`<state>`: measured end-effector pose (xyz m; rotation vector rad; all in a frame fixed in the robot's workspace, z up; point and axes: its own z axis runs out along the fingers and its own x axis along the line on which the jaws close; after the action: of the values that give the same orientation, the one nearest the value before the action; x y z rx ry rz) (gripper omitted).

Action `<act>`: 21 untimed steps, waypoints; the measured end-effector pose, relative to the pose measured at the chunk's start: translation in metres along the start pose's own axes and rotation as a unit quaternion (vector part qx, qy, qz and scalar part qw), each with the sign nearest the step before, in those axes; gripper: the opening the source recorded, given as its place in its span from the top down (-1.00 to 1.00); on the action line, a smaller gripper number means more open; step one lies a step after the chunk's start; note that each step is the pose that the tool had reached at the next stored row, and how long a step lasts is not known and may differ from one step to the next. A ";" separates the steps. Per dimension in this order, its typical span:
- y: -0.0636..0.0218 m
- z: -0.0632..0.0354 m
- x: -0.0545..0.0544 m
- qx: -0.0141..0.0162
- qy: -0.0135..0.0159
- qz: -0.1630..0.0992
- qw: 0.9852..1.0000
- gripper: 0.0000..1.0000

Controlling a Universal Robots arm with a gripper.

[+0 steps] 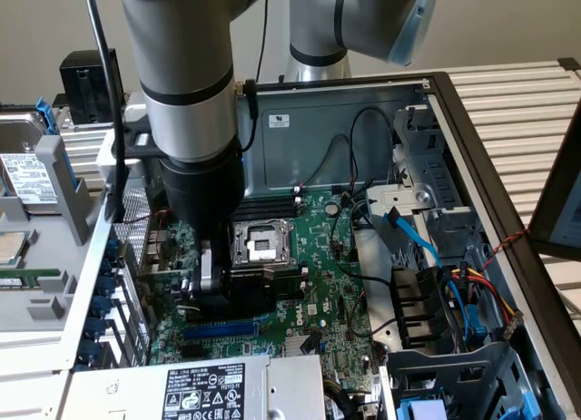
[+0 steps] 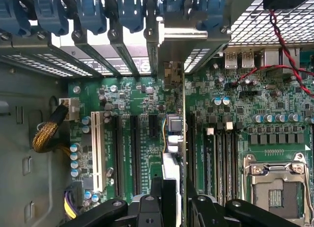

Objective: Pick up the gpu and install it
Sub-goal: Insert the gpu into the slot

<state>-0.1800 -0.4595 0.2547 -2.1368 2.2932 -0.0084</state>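
My gripper (image 1: 216, 279) is low inside the open computer case, shut on the gpu (image 1: 265, 282). The card's black fan shroud shows just to the exterior view's right of the fingers, above the large green motherboard (image 1: 340, 288). In the wrist view the gpu (image 2: 174, 134) is seen edge-on, standing upright between my two black fingers (image 2: 158, 200). It runs along the board between the black expansion slots (image 2: 133, 153) and the memory slots (image 2: 218, 158). Its silver end bracket (image 2: 189, 35) reaches the case's rear slot openings. Whether its lower edge sits in a slot is hidden.
The CPU socket (image 1: 260, 241) lies just behind the card. A blue slot (image 1: 218, 329) and the power supply (image 1: 204, 388) lie in front. Blue retention clips (image 2: 88, 11) line the rear wall. Bundled cables (image 1: 454, 297) and drive cages crowd the exterior view's right. A red wire (image 2: 289, 45) crosses nearby.
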 end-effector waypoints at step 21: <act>0.0047 0.0038 0.002 0.000 0.000 0.002 1.000 0.44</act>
<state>-0.1848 -0.4610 0.2509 -2.1321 2.2974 -0.0070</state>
